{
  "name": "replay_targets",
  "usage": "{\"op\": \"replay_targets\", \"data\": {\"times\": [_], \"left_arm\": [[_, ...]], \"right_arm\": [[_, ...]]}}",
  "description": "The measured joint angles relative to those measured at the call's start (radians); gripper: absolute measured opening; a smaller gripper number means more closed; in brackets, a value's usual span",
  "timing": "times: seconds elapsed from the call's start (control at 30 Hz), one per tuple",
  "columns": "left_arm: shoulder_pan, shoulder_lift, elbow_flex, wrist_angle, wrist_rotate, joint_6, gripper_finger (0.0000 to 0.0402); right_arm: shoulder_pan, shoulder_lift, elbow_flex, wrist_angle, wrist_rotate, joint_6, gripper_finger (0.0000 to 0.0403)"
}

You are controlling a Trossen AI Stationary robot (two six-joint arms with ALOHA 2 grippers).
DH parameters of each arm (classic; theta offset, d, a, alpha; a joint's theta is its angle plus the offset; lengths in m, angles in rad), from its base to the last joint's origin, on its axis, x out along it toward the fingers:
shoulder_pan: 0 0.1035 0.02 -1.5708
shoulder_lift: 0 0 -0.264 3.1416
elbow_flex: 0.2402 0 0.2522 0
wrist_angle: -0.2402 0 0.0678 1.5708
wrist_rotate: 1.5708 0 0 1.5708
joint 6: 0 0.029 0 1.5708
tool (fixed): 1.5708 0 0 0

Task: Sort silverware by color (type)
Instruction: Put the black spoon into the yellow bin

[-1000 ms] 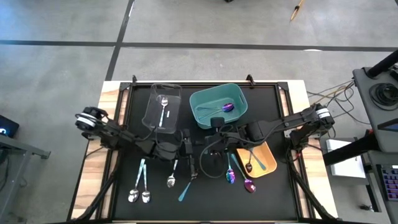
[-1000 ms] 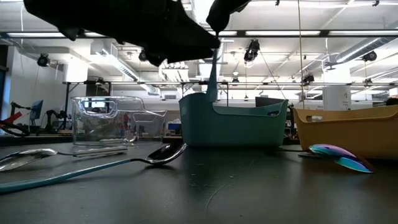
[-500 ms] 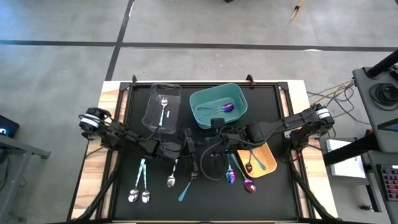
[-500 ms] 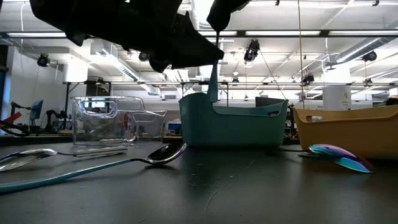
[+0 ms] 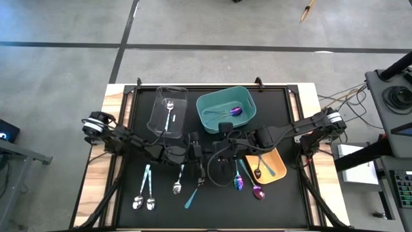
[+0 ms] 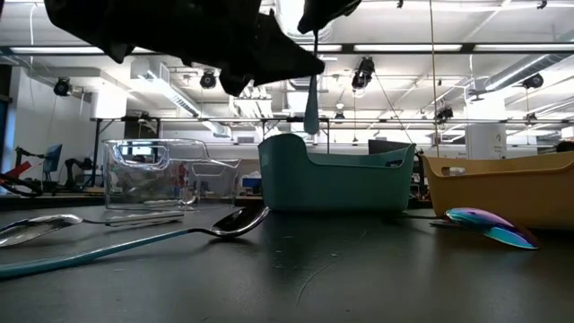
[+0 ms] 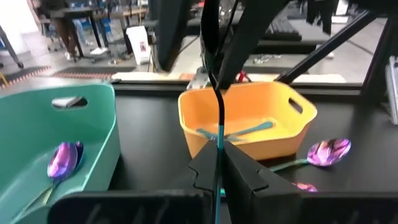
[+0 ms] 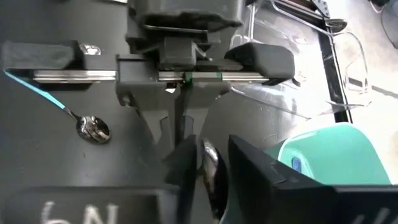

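Observation:
A dark spoon with a teal handle [image 6: 310, 109] hangs upright above the table's middle, bowl up. My left gripper [image 7: 217, 171] reaches in level from the table's left and is shut on it. My right gripper [image 8: 214, 165] comes slanting down from the right and stands open, with the spoon's bowl [image 8: 209, 163] between its fingers. In the high view the two grippers meet near the left gripper [image 5: 199, 150] and the right gripper [image 5: 217, 144]. My left gripper pinches the spoon's stem [image 7: 218, 144], where the dark part meets the teal handle, between its two fingers. The fingers come level from the table's left and lie across the spoon. It stands upright, lifted clear, its teal handle hanging below the fingers. My right gripper: I cannot tell whether a finger touches the bowl.
A clear bin [image 5: 159, 119] holds a silver spoon; a teal bin [image 5: 209, 103] holds a purple one [image 5: 236, 111]; an orange bin [image 5: 277, 169] holds teal-handled ones. Loose silverware lies near the front: silver spoons [image 5: 144, 202], a teal-handled one [image 5: 192, 196], purple-blue ones [image 5: 257, 191].
My left gripper has shut on the spoon. The teal handle, which hung a little tilted, now hangs straight and a little higher above the teal bin.

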Motion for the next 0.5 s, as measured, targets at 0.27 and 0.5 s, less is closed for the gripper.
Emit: {"op": "replay_targets", "data": {"times": [0.27,0.5], "left_arm": [[0.000,0.000,-0.009,0.077,-0.060,0.059,0.0000],[0.003,0.000,-0.019,0.176,-0.149,0.138,0.0000]], "right_arm": [[0.000,-0.024,0.000,0.058,0.001,0.007,0.0148],[0.002,-0.085,0.039,0.064,0.104,0.053,0.0152]]}}
